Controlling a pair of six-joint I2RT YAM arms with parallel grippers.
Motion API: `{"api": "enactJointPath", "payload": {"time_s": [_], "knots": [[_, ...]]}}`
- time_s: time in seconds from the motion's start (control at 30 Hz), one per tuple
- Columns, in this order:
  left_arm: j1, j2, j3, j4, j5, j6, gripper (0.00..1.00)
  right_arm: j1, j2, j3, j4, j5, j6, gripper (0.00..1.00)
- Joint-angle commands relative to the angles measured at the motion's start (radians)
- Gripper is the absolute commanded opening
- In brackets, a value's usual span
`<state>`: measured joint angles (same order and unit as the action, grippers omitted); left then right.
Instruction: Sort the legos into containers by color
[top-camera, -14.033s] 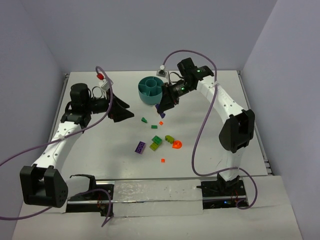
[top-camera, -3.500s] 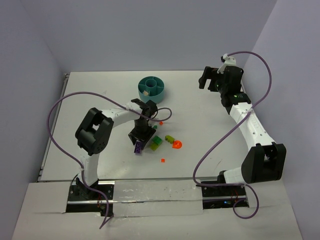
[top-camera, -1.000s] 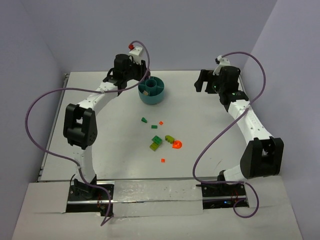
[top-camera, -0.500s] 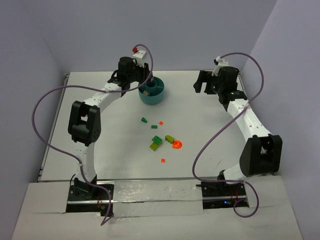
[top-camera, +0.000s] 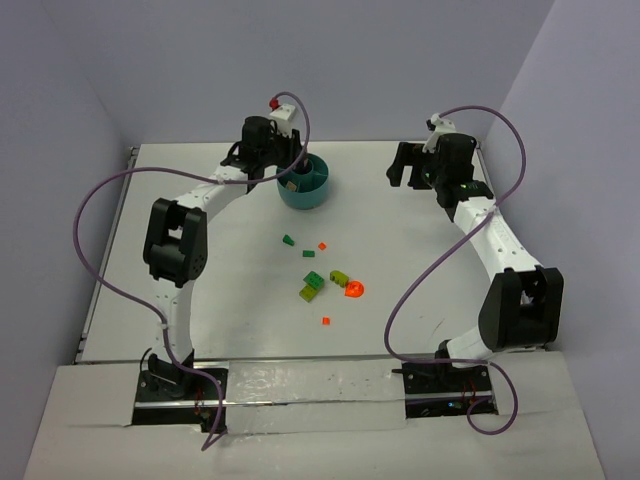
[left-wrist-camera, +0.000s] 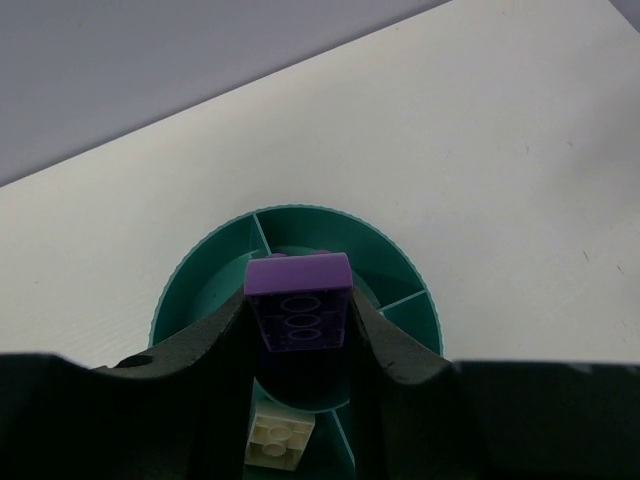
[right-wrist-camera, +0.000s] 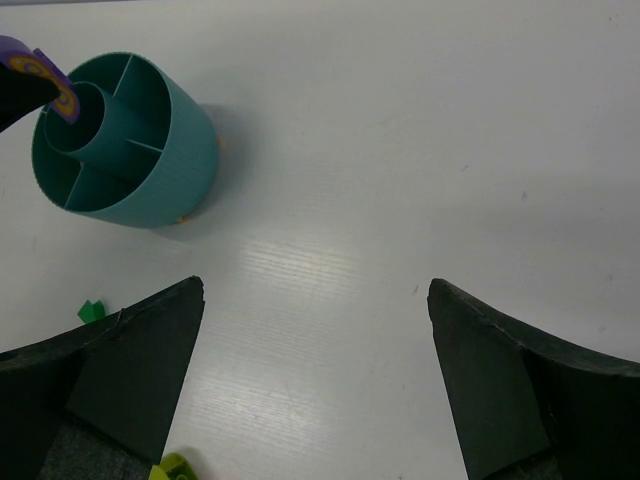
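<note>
While the table (top-camera: 420, 290) bears the teal bowl (top-camera: 315, 192) at its far side, the right gripper (right-wrist-camera: 315, 290) hangs to its right with fingers wide apart, the left gripper (left-wrist-camera: 300, 312) clamps a purple brick (left-wrist-camera: 298, 283) above the bowl's hub, and loose legos (top-camera: 313, 280) lie mid-table.

you're looking at a purple brick (left-wrist-camera: 299, 305) with a row of oval rings along its face. the left gripper's fingers (left-wrist-camera: 180, 380) on either side of it are black. the bowl (left-wrist-camera: 200, 285) is teal, finely ribbed round its rim, and a cream brick (left-wrist-camera: 281, 440) lies in one wedge. out in the middle of the white worktop (top-camera: 420, 270) you have a dark green brick (top-camera: 314, 279), a lime brick (top-camera: 308, 292) and an orange-red round piece (top-camera: 353, 289). the left arm (top-camera: 205, 188) and right arm (top-camera: 490, 225) are white with black joints, each trailing a purple cable (top-camera: 79, 240).
</note>
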<state>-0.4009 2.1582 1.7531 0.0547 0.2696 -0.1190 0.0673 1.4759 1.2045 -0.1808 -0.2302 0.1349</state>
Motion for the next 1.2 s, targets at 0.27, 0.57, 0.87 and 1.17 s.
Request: {"api": "enactJointPath", "payload": {"time_s": [0.27, 0.57, 0.87, 1.17], "knots": [[-0.013, -0.012, 0.127, -0.083, -0.020, 0.001, 0.58, -0.001, -0.001, 0.061, -0.002, -0.021, -0.020, 1.00], [0.002, -0.134, 0.144, -0.164, 0.037, -0.018, 0.63, 0.013, -0.022, 0.055, -0.056, -0.110, -0.084, 1.00], [0.034, -0.391, -0.068, -0.432, 0.110, 0.019, 0.63, 0.127, -0.057, 0.001, -0.174, -0.128, -0.261, 1.00], [0.053, -0.645, -0.414, -0.503, 0.263, 0.102, 0.61, 0.344, -0.053, -0.054, -0.256, -0.082, -0.342, 0.96]]}}
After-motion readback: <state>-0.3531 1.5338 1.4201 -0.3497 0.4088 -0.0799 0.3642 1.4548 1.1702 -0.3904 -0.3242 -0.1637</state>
